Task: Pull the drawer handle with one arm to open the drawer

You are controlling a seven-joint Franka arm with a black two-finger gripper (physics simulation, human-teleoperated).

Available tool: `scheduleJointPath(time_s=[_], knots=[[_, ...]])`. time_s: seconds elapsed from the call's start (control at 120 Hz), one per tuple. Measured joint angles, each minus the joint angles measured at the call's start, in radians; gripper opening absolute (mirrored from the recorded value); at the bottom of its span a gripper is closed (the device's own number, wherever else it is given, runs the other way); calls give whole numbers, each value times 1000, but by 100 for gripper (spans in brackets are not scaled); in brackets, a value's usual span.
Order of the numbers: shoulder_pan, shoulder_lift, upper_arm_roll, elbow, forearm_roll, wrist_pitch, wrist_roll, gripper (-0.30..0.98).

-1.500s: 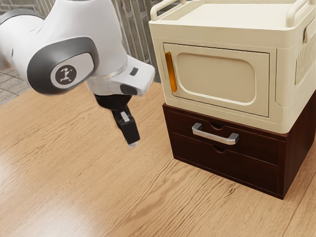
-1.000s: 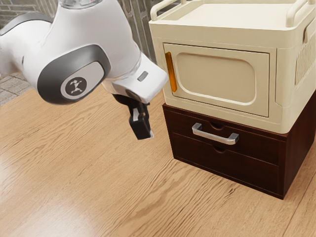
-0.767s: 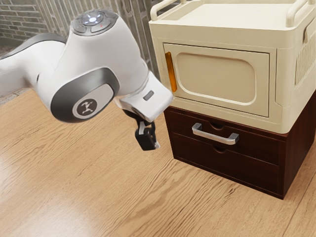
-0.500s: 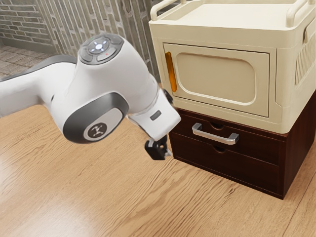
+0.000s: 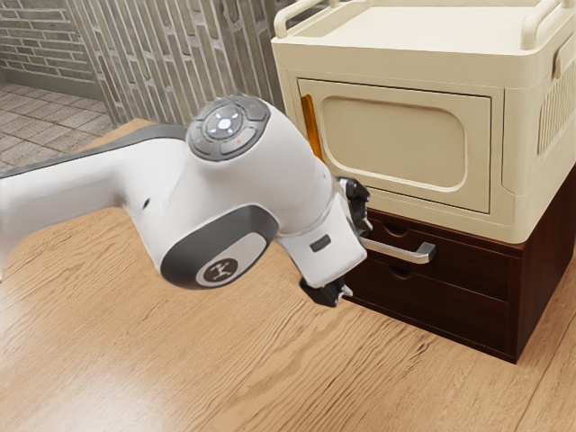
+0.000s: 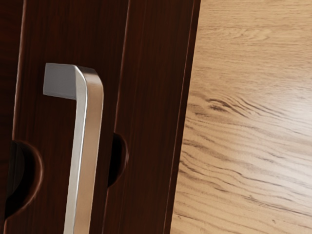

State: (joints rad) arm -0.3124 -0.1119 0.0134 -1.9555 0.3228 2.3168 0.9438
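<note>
Place type unclear: brick wall point(image 5: 40, 45), paved floor point(image 5: 40, 117).

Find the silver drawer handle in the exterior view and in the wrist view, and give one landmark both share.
Exterior view: handle right of centre, on the upper drawer, partly hidden by the arm.
Wrist view: handle between the upper notch and lower notch.
Shared landmark: the lower notch.

Cream cabinet point(image 5: 405, 70), orange handle point(image 5: 310, 126); wooden table point(image 5: 180, 360); brick wall point(image 5: 40, 49).
</note>
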Motion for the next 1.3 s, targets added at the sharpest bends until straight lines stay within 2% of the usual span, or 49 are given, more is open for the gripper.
scheduleJointPath(time_s=[1.3], knots=[[36,181,21,69,34,69,53,71]])
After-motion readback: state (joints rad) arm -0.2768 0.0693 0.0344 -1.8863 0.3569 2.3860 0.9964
